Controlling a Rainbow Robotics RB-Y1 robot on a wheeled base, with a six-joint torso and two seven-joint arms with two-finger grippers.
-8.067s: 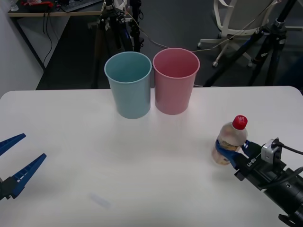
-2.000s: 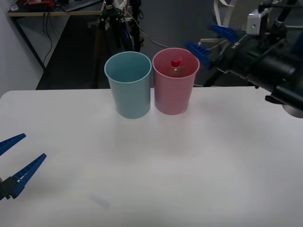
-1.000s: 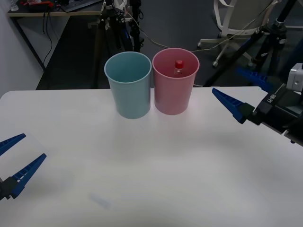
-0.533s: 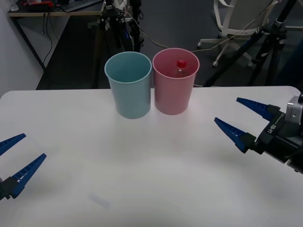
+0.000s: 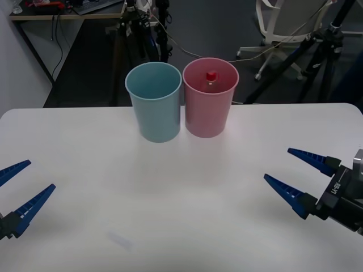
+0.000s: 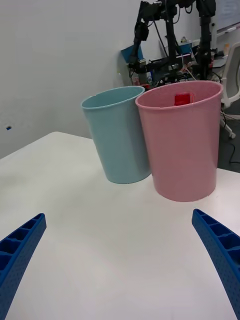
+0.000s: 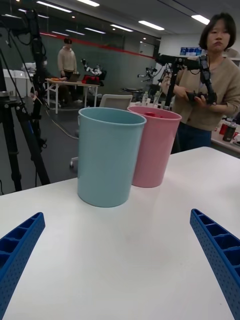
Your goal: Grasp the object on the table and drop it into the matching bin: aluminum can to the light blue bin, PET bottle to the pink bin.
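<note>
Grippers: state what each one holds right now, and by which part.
Nothing is held. The left gripper and right gripper are both open over the table; the PET bottle sits inside the pink bin.

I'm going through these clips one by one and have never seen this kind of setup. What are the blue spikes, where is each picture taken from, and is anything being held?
This is a two-armed robot at a wide white table. The blue ribbed spikes are the fingers of its grasping tools. One picture looks down from above the arms: the left tool hangs over the table's near left edge, the right tool over its near right side. The other two come from cameras on each wrist, with that arm's own fingers at the bottom corners.

Both tools are open and hold nothing. At the table's far side stand a light blue round plastic bin and a pink round plastic bin, side by side. The small clear plastic bottle's red cap shows inside the pink bin.
</note>
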